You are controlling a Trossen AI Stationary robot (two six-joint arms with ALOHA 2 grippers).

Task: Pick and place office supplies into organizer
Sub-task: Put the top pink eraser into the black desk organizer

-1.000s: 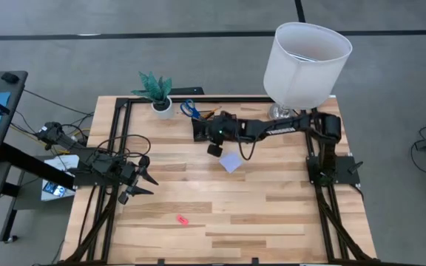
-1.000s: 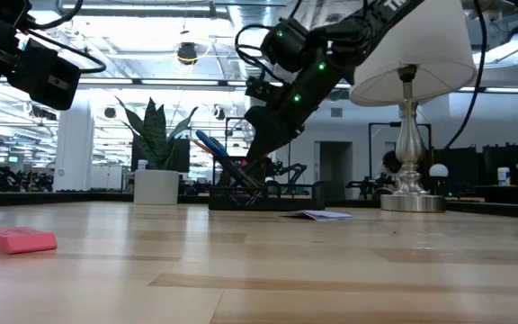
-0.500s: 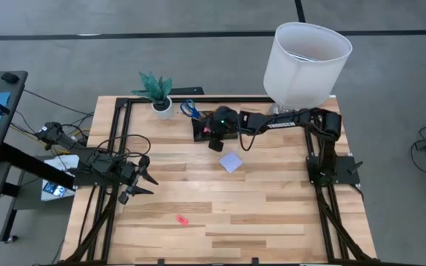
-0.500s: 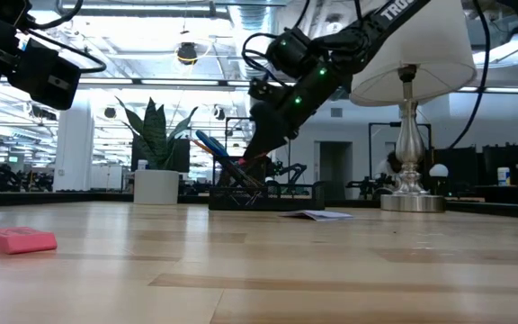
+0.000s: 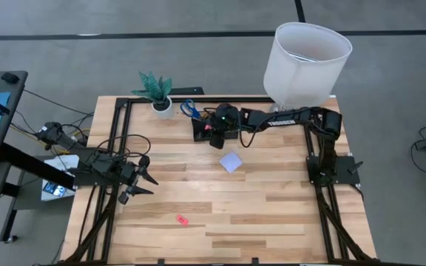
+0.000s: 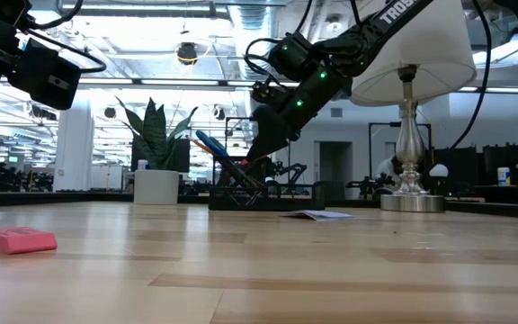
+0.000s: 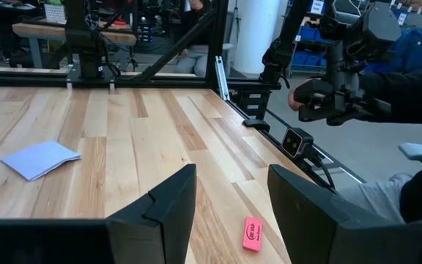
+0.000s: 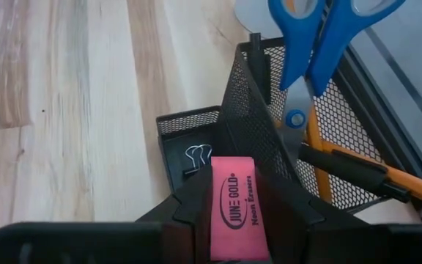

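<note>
The right tool (image 8: 233, 220) is clenched on a pink eraser (image 8: 232, 209), a flat oblong block with dark print on its face, pinched between the two dark fingers (image 8: 189, 205). It hangs just above the organizer (image 8: 269, 139), a black box of fine wire mesh. Straight below the held eraser lies the low tray compartment (image 8: 189, 150), a shallow mesh box with a black clip (image 8: 196, 155) in it, its wire handles bright. Just beyond the tool rises the taller cup section, and from it stand blue-handled scissors (image 8: 321, 51) with smooth plastic loops and a metal pivot, a black pen (image 8: 354, 172) and an orange pencil (image 8: 409, 187), both leaning outward.

In the high view the right tool (image 5: 214, 131) sits over the organizer (image 5: 201, 130) at the far edge of the pale, planked wooden surface (image 5: 272, 214). Near it, toward the middle of the surface, lies a lavender note pad (image 5: 231, 162), thin and square.

The left tool (image 7: 229, 209) waits well apart from all this, its fingers partly open and holding nothing. Just ahead of it a second pink eraser (image 7: 252, 234) lies flat on the wood.
</note>
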